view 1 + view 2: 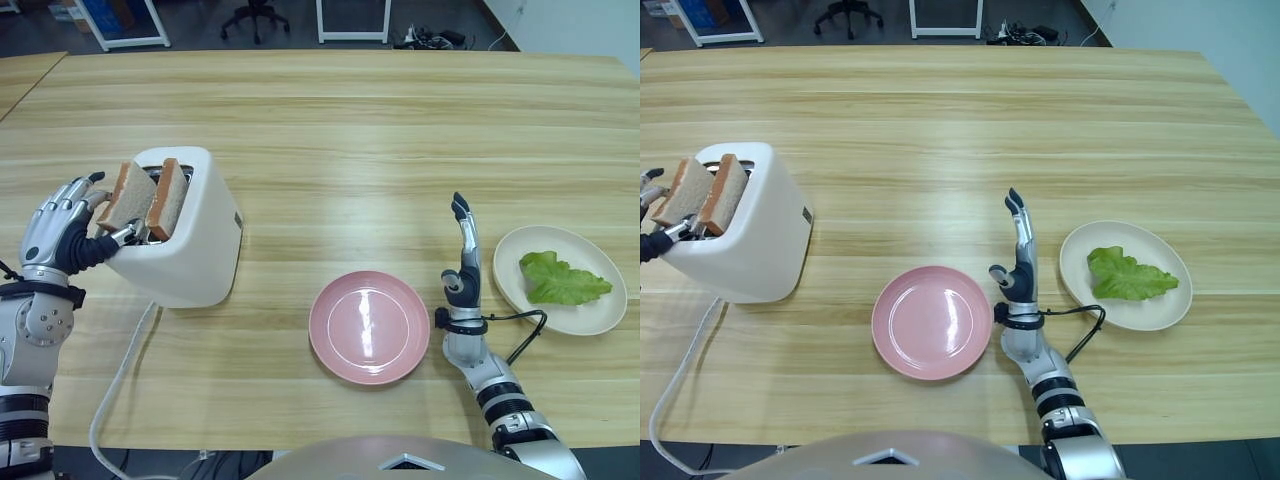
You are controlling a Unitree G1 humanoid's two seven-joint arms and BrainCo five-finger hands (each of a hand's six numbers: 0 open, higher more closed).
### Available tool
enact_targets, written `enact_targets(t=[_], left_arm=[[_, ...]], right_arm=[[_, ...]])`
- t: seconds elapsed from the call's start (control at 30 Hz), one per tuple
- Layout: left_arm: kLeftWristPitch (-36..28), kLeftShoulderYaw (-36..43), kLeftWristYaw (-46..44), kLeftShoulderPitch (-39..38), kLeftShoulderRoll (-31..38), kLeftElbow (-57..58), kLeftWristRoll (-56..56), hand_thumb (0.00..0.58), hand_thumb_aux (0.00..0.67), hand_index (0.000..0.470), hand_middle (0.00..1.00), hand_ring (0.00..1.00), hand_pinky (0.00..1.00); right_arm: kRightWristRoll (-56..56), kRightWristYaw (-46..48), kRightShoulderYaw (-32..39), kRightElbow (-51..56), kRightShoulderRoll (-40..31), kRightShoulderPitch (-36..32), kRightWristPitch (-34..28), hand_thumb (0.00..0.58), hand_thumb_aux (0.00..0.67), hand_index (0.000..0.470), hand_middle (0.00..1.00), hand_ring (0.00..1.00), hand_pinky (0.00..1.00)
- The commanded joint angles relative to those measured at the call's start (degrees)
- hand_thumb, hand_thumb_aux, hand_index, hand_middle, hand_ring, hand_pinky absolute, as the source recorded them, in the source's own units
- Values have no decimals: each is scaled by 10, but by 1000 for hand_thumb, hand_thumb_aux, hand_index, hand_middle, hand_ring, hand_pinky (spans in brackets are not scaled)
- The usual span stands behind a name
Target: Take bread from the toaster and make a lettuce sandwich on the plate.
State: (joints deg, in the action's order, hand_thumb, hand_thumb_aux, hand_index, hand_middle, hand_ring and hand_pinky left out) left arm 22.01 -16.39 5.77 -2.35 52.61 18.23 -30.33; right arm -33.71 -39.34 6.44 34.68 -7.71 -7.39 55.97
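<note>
In the left eye view the toaster (190, 240) stands at the robot's left on the counter (400, 130), two pieces of bread upright in its slots so that their tops can be reached. The left hand (62, 228) is at its left side, fingers curled round the outer slice (127, 195); it looks like a grip, though the slice still sits in its slot beside the inner slice (168, 198). The pink plate (369, 327) lies bare in the middle, likely waiting for the sandwich. Just right of it the right hand (462, 275) stands on edge, fingers straight and holding nothing. In the right eye view the lettuce leaf (1130, 275) lies on a cream plate (1080, 285) beside that hand, within easy reach, and the toaster's cord (680, 370) trails toward the near edge. A small dark mark on the toaster's side is too small to read
</note>
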Motion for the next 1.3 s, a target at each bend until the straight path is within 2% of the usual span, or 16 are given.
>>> enact_targets(t=[0.03, 0.07, 0.23, 0.47, 0.6, 0.83, 1.13, 1.3], left_arm=[[-15, 15, 18, -3, 3, 30, -17, 580, 670, 470, 945, 945, 945], [-15, 16, 26, -2, 3, 33, -18, 580, 670, 470, 1000, 1000, 1000], [-8, 29, 52, -8, 0, 31, -26, 580, 670, 470, 1000, 1000, 1000], [-53, -2, 184, 35, -29, 18, -45, 580, 670, 470, 1000, 1000, 1000], [-46, -25, 248, 71, -81, -23, -9, 580, 670, 470, 1000, 1000, 1000], [-31, -39, 275, 102, -120, -42, 27, 580, 670, 470, 1000, 1000, 1000], [22, -86, 320, 128, -171, -113, 80, 580, 670, 470, 1000, 1000, 1000], [59, -56, 266, 97, -217, -231, 113, 580, 670, 470, 1000, 1000, 1000]], right_arm=[[-2, -3, 10, 26, 4, 18, 1, 0, 0, 0, 0, 0, 0], [-1, -4, 12, 26, 4, 19, 1, 0, 0, 0, 0, 0, 0], [3, -3, 15, 26, 1, 21, 3, 0, 0, 0, 0, 0, 0], [2, -5, 16, 30, 0, 22, 1, 0, 0, 0, 0, 0, 0], [1, -8, 14, 32, -1, 22, 0, 0, 0, 0, 0, 0, 0], [1, -15, 13, 34, -2, 20, -2, 0, 0, 0, 0, 0, 0], [2, -23, 13, 45, -3, 11, -1, 0, 0, 0, 0, 0, 0], [2, -25, 15, 48, -2, 5, 0, 0, 0, 0, 0, 0, 0]])
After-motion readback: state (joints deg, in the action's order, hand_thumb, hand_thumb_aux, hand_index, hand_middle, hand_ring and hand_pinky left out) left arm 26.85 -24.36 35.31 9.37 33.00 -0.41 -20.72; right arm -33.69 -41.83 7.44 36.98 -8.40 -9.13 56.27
